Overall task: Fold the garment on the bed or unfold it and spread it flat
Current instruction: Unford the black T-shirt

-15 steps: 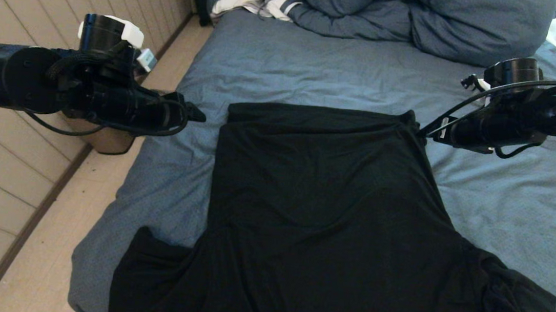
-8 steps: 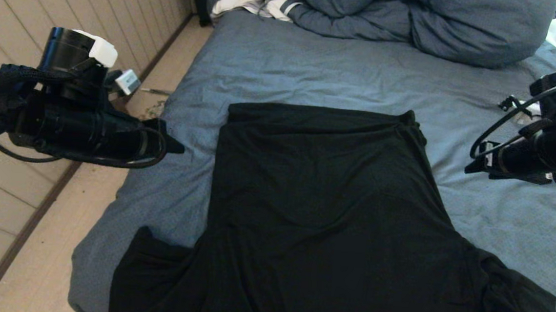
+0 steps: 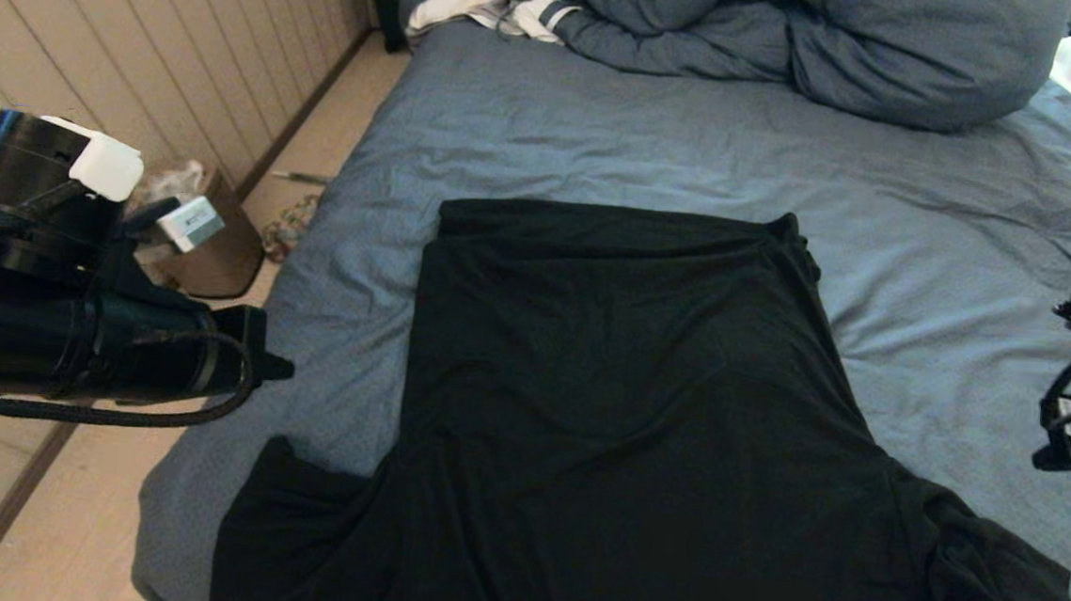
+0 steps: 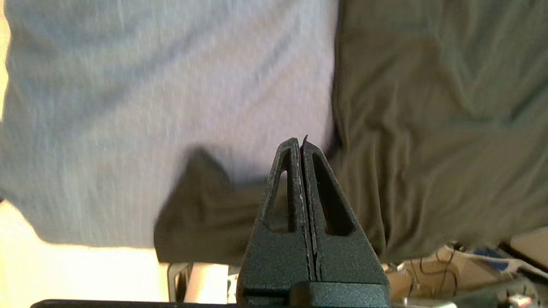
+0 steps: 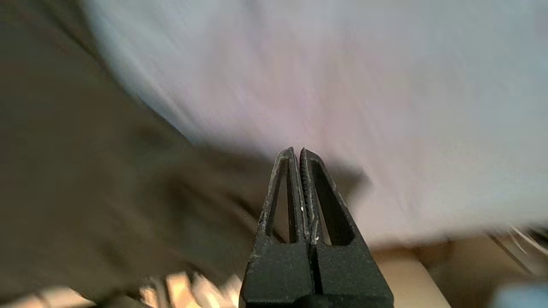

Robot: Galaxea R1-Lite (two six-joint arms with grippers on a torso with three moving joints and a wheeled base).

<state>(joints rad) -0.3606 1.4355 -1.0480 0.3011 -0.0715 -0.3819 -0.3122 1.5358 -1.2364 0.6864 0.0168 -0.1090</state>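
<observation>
Both the left gripper (image 4: 301, 143) and right gripper (image 5: 296, 152) are clenched on nothing, beside the garment (image 3: 640, 421); next, each needs to reopen beside a sleeve

garment (image 3: 621, 420): collar end and both sleeves cut off at near edge of head view; print not visible. right claw (image 5: 298, 150): barely in head view at its edge. right wrist view motion-blurred; bed (image 5: 342, 85) texture unreadable.
</observation>
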